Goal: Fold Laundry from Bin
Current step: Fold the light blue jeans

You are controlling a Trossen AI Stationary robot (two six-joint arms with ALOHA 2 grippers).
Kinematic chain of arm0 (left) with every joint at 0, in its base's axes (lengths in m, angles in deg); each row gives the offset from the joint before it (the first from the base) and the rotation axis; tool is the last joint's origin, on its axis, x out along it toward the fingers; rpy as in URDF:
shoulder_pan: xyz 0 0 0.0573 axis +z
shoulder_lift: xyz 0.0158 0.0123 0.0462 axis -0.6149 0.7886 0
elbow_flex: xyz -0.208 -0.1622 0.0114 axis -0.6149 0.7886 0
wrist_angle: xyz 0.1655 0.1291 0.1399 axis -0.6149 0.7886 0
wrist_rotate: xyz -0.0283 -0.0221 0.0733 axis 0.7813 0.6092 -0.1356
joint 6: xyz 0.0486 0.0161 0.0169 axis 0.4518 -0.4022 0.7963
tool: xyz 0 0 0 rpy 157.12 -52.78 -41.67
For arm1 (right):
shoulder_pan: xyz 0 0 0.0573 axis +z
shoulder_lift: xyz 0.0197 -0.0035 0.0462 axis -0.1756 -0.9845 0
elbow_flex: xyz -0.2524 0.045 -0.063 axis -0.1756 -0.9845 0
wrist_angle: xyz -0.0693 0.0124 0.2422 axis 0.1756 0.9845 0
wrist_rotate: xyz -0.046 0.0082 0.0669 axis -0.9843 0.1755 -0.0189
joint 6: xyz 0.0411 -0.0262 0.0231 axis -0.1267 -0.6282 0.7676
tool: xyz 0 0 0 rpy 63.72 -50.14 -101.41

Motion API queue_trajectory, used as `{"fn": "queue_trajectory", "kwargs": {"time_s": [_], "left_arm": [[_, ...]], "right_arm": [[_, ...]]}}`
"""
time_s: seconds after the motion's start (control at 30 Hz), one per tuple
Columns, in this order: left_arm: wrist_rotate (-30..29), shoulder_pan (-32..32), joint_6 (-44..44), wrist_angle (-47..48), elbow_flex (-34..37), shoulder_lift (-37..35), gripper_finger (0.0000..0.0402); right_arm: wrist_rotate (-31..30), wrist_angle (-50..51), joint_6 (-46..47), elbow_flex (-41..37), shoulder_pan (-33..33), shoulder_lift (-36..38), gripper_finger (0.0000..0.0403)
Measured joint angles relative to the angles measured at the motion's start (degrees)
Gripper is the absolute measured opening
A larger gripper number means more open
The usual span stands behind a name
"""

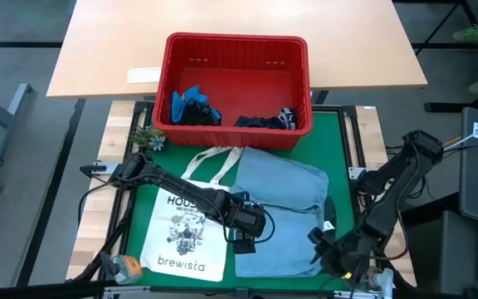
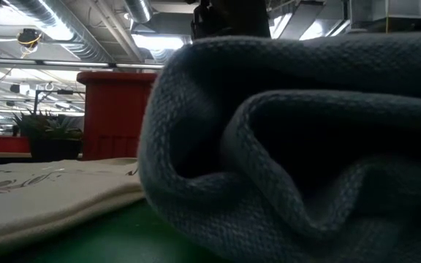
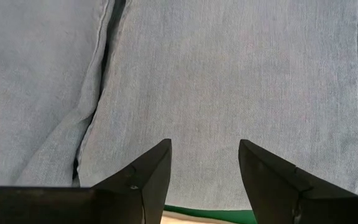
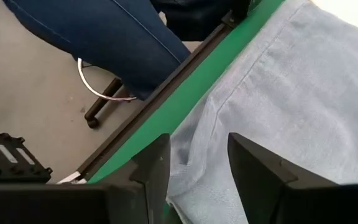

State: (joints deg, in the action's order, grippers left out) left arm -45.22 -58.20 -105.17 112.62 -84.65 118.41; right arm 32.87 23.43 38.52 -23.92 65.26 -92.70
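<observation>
Wood-grain table top borders the green mat (image 1: 338, 133) on which the work lies. Farthest left on the mat lies the white canvas tote bag (image 1: 185, 237), flat, printed with dark lettering, its handles reaching toward the red bin (image 1: 236, 48). That bin is a rectangular plastic basket with slotted walls and a thick rim; inside it a bright blue garment (image 1: 191, 98) sits crumpled against the left wall, tangled with dark cloth, and a dark garment (image 1: 270, 120) lies at the near right wall. What kind of garments these are cannot be made out.

Just right of the tote lies the light blue denim shirt (image 1: 280, 208), a soft woven fabric folded into a rough rectangle with rounded, puffy edges and a seam running down it (image 3: 101, 74). In the low view a thick roll of its cloth (image 2: 298, 146) blocks most of the scene.

At the shirt's left edge is the left gripper (image 3: 204, 180), its fingers spread apart over the denim, holding nothing. At the near right corner of the shirt is the right gripper (image 4: 197, 180), its fingers parted above the cloth, with nothing between them. Beyond the mat's edge a person's leg in dark blue jeans (image 4: 117, 37) shows, cut off by the frame.
</observation>
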Motion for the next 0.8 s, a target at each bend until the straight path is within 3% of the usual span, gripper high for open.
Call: {"fn": "queue_trajectory", "kwargs": {"time_s": [0.2, 0.57, 0.8], "left_arm": [[0.0, 0.0, 0.0, 0.0, 0.0, 0.0, 0.0181], [-1.3, 0.0, 0.0, 0.0, 0.0, 0.0, 0.0181], [-1.3, -0.1, -0.3, 0.0, 0.0, 0.0, 0.0181]], "right_arm": [[0.0, -1.4, 4.7, 0.0, -1.4, -2.0, 0.0178], [2.8, -1.5, 4.9, 0.0, -1.4, -2.8, 0.0289], [2.8, -1.0, 1.2, 0.0, -1.4, -3.4, 0.0292]]}}
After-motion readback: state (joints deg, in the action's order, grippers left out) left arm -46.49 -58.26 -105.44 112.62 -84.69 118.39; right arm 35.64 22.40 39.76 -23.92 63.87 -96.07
